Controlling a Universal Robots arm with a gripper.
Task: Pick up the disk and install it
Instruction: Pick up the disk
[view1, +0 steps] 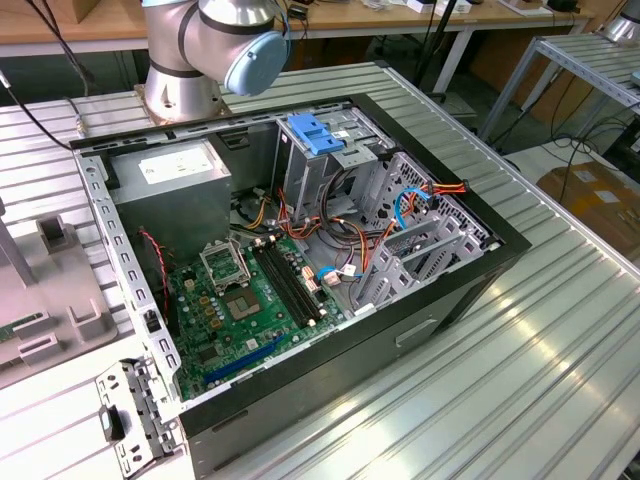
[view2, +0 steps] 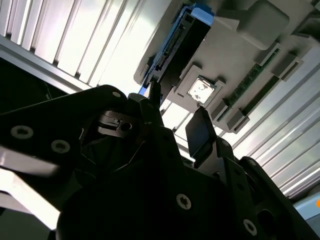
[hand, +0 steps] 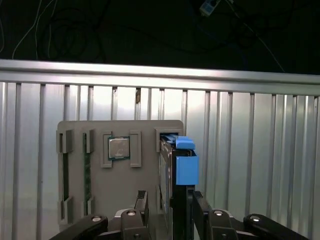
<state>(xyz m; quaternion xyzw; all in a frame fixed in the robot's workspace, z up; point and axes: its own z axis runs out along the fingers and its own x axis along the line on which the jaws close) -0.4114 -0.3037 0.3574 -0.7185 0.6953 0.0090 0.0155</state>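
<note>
**Gripper** (hand: 170, 194) (view2: 175, 102): black, two-fingered, on a silver and pale-blue robot arm (view1: 215, 40). The jaws stand part open. In the first wrist view one finger (hand: 142, 200) lies to each side of the disk's narrow edge. There is a clear gap on one side, and whether the other finger touches cannot be told. In the second wrist view bright table shows between the fingertips (view2: 201, 131), and the disk's near end is just beyond them.

**Disk** (hand: 182, 170) (view2: 175, 42): flat rectangular hard drive with a dark body and blue plastic side rails. It stands upright on its edge in a slot at one end of the holder, not in the computer.

**Holder** (hand: 120, 195) (view2: 235, 45): flat grey plastic tray with several recesses, lying on the table. A square silver processor chip (hand: 119, 148) (view2: 201, 90) sits in a middle recess, and a green memory strip fills one of the narrow slots at the far end from the disk.

**Table** (hand: 250, 150) (view1: 500, 380): ribbed aluminium.

**Computer case** (view1: 330, 370): black tower lying on its side with the panel off. Inside are a grey boxy power supply (view1: 170, 190), a green motherboard (view1: 240, 310), a blue ribbed latch piece (view1: 312, 132) and a silver drive cage (view1: 420, 230) with coloured cables.
</note>
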